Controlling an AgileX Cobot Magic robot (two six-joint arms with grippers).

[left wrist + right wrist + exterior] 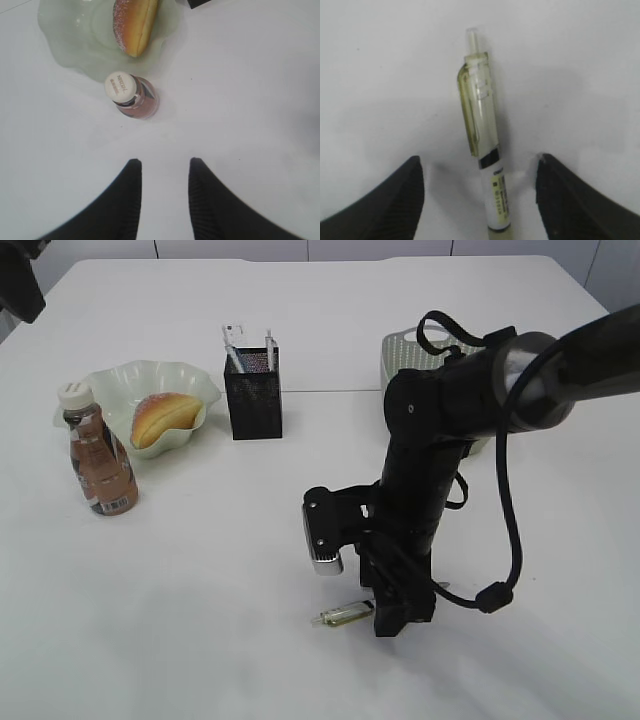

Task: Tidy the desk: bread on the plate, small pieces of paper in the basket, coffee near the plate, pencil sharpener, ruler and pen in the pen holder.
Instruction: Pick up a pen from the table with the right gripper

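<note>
A pen (485,135) with a clear yellowish clip lies flat on the white table; its end also shows in the exterior view (340,617). My right gripper (480,170) is open, low over the table, one finger on each side of the pen and not touching it; in the exterior view it (395,615) stands at the front middle. The bread (163,416) lies on the pale green plate (115,380). The coffee bottle (100,462) stands upright next to the plate. The black mesh pen holder (254,392) holds white items. My left gripper (165,167) is open and empty above the table near the bottle (131,95).
A pale basket (400,355) stands at the back right, mostly hidden behind my right arm. The plate (75,35) and bread (134,22) sit at the top of the left wrist view.
</note>
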